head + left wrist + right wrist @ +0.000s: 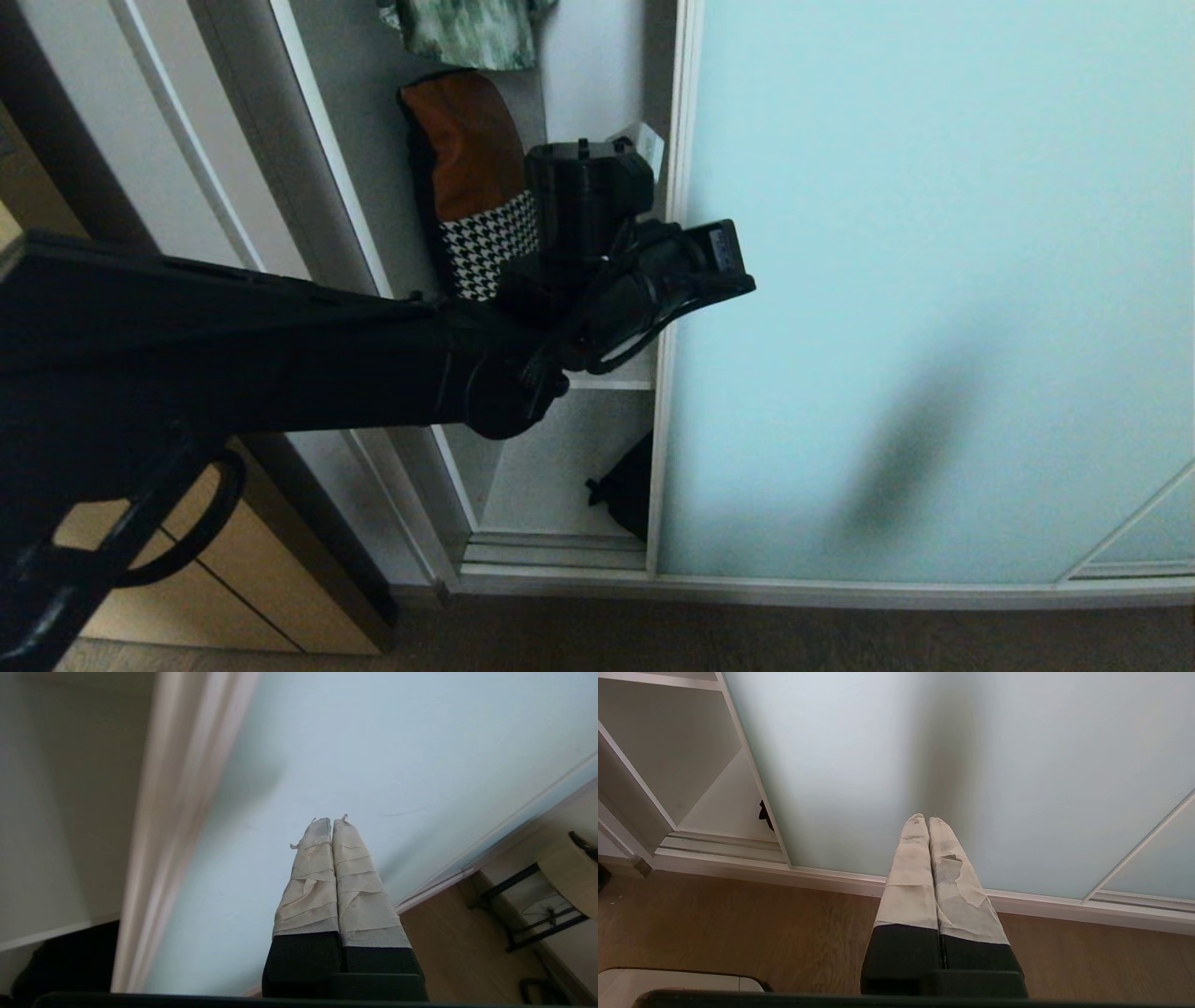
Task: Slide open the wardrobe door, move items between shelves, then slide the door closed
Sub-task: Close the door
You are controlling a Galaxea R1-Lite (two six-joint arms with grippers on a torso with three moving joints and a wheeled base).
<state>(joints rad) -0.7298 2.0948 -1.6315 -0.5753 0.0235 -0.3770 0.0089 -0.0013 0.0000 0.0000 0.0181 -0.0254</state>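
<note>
Door: the sliding wardrobe door (934, 280), pale aqua frosted glass in a thin silver frame, is only partly open; a narrow gap shows on its left, with the interior visible through it.

Left gripper: the left gripper (331, 820) is up at the door's left edge, taped fingers (310, 877) pressed together, nothing between them. In the head view the arm reaches across the gap, with the wrist right at the frame.

Right gripper: the right gripper (927, 817) hangs low over the wood floor (738, 933), pointing at the glass, fingers pressed together and empty. Looks parked.

Items: the black fabric item (627, 490) sits low in the wardrobe on the bottom board, half hidden behind the door's edge.

Shelves: one white shelf (611, 381) crosses the gap just below the left wrist; a brown-and-houndstooth cushion (471, 187) stands above it, with a green patterned garment (467, 33) higher still.

Step in hand: judging by the narrow gap, the door needs sliding further before any item can move.

Risk, slip: closed fingertips on smooth glass could skate rather than push, leaving the door where it is.

Risk, snag: the wrist is tight against the frame and shelf edge; a careless sweep could knock the cushion or jam on the board.

Risk, access: reach in now and the door still covers part of the black item.
</note>
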